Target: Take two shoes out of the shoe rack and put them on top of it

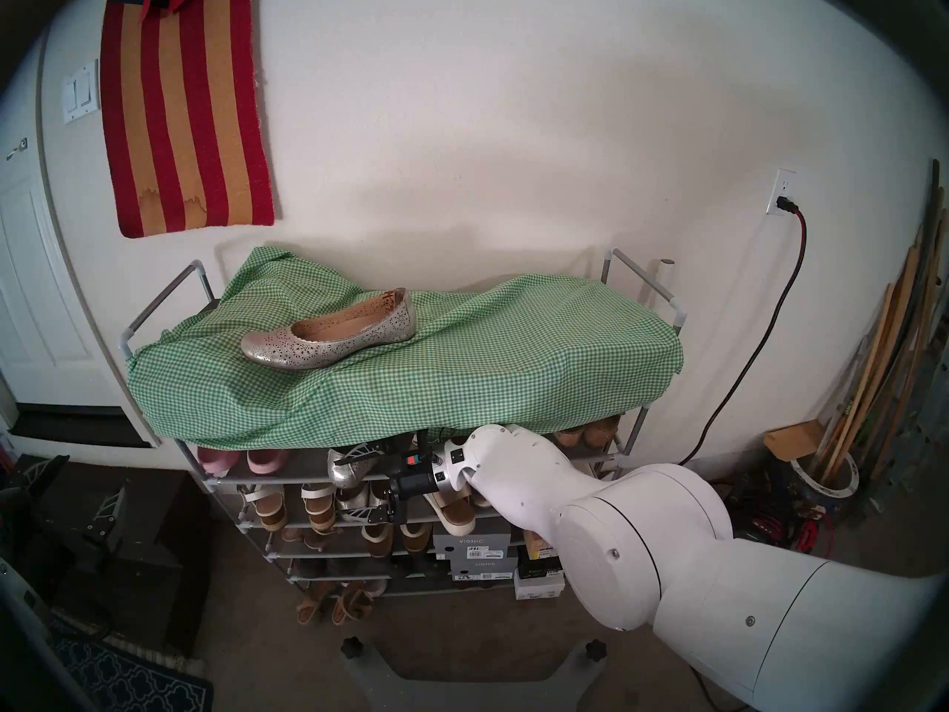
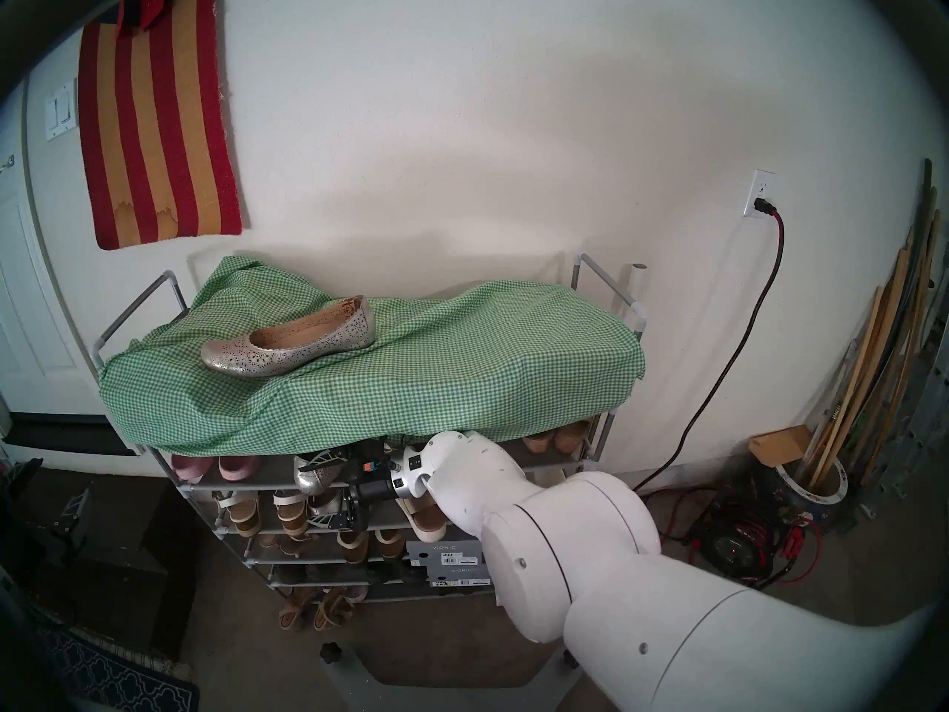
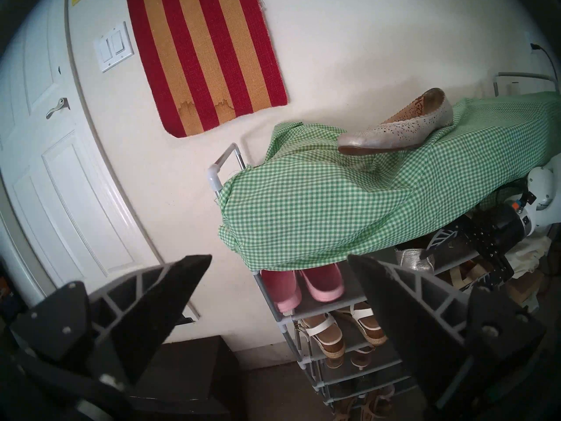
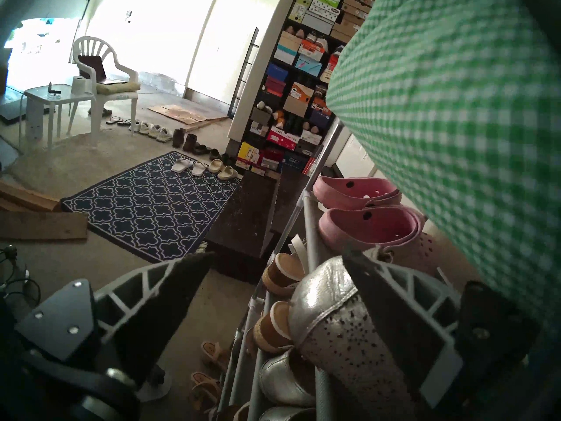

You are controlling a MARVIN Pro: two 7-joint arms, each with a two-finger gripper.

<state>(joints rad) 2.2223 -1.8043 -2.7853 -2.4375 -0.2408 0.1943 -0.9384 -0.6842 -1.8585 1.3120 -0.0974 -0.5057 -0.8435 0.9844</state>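
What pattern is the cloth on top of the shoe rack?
Green-and-white checks on the cloth; clearest in the head view.

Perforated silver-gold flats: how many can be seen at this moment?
2. One perforated flat lies on the gingham cloth atop the rack; the other sits at the upper shelf's front edge, between the right end effector's open fingers. Others may be hidden.

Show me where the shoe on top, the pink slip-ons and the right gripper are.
shoe on top [image 1: 328,343]: head left view, perforated side.
pink slip-ons [image 3: 321,282]: left wrist view, pink upper.
right gripper [image 1: 359,482]: head left view, between fingertips.
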